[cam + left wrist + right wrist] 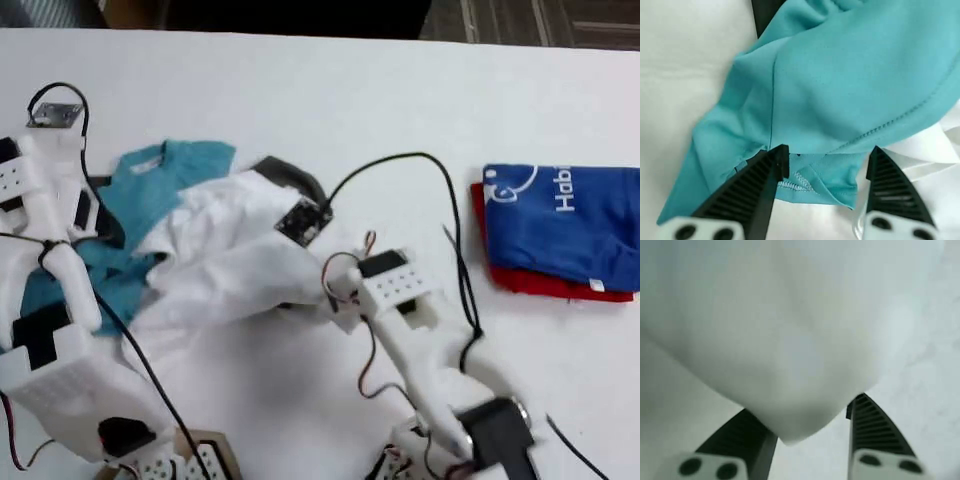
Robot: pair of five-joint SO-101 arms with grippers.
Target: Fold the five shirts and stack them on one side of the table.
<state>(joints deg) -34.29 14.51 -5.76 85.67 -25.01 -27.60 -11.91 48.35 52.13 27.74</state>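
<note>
A crumpled teal shirt (150,190) lies at the table's left, partly under a rumpled white shirt (230,250). A black shirt (292,178) peeks out behind the white one. My left gripper (827,172) is open and hovers just above the teal shirt's (840,90) stitched hem, one finger on each side of it. My right gripper (807,412) is open at the white shirt's near right edge, and a corner of that white shirt (790,340) droops over its fingertips. A folded blue shirt (575,220) rests on a folded red one (540,282) at the right.
The left arm (50,270) stands over the teal shirt at the far left. The right arm (400,290) reaches in from the front centre, trailing black cables (455,230). The bare white table (350,90) stretches across the back and between the pile and the folded stack.
</note>
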